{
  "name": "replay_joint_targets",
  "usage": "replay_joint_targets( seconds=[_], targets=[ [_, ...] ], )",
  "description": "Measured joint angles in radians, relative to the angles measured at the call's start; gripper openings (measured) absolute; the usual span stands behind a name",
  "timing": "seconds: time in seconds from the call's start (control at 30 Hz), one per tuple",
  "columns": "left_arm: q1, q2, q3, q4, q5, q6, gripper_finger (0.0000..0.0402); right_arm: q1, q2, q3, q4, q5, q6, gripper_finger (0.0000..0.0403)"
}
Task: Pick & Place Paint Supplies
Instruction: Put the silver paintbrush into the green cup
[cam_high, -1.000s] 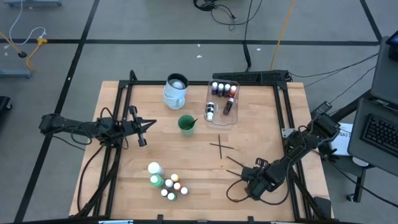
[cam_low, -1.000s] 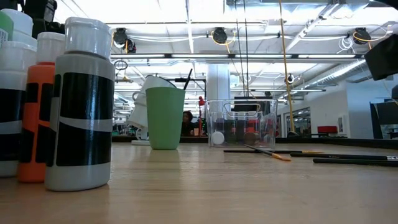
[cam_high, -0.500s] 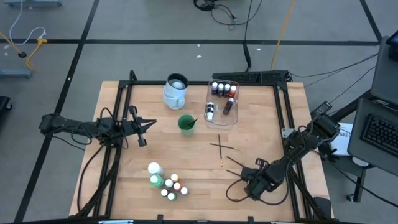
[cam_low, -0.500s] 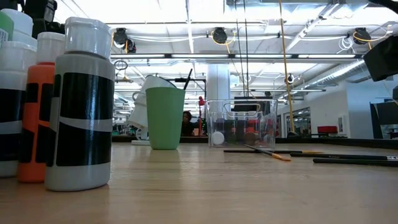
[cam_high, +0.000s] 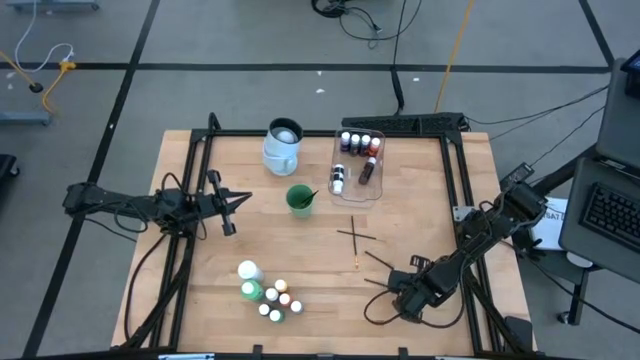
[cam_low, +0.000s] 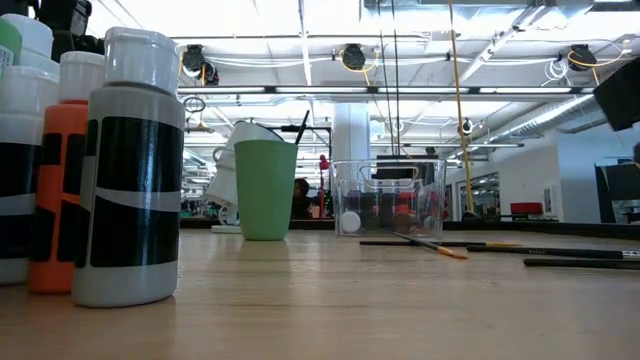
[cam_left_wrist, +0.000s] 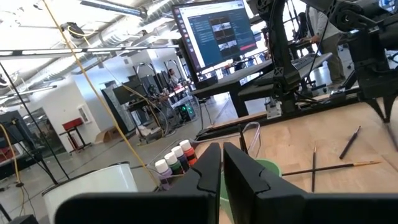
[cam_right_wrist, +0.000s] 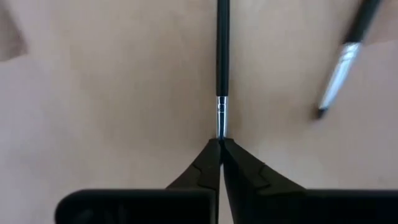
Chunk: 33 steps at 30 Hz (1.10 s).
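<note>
Left arm: we find it stretched level over the table's left edge, left gripper (cam_high: 240, 201) pressed together, empty. Right arm: we find it bent low at the near right corner, right gripper (cam_right_wrist: 221, 144) pinching the ferrule of a dark-handled brush (cam_right_wrist: 222, 56) lying on the wooden table (cam_high: 320, 260).

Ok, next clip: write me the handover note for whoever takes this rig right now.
Right gripper: low at the table's near right, shut on a brush by its tip end; brush not lifted.
Left gripper: shut, empty, waiting at the left edge.
Done: several paint bottles in the clear tub; one brush in the green cup.
Left: bottle cluster near front left, crossed brushes mid-table, more brushes by the right gripper.
</note>
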<state>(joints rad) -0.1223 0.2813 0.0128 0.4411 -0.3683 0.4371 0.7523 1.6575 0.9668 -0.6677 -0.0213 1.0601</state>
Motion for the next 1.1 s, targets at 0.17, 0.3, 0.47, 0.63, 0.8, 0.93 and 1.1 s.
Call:
replay_joint_targets(
  seconds=[0.17,0.3,0.47,0.63,0.8,0.93,1.1],
  targets=[
    [0.0,0.0,0.0,0.001,0.0,0.004,0.0026,0.001,-0.07,0.022,-0.001,0.077,0.0,0.0001],
    [0.0,0.0,0.0,0.003,0.001,0.006,0.0026,0.001,-0.128,0.021,0.027,0.154,-0.075,0.0001],
    [0.0,0.0,0.0,0.004,0.001,0.006,0.0026,-0.017,-0.184,0.021,0.139,0.37,-0.267,0.0],
    [0.0,0.0,0.0,0.032,0.004,-0.002,0.0026,-0.1,-0.203,0.022,0.376,0.466,-0.424,0.0],
    [0.0,0.0,0.0,0.072,0.14,0.0,0.0012,-0.216,-0.198,0.022,0.629,0.466,-0.66,0.0],
    [0.0,0.0,0.001,0.082,0.27,-0.043,0.0005,-0.338,-0.197,0.022,0.745,0.358,-0.845,0.0],
    [0.0,0.0,0.001,0.095,0.297,-0.055,0.001,-0.508,-0.154,-0.033,1.016,0.13,-1.015,0.0]
  ],
)
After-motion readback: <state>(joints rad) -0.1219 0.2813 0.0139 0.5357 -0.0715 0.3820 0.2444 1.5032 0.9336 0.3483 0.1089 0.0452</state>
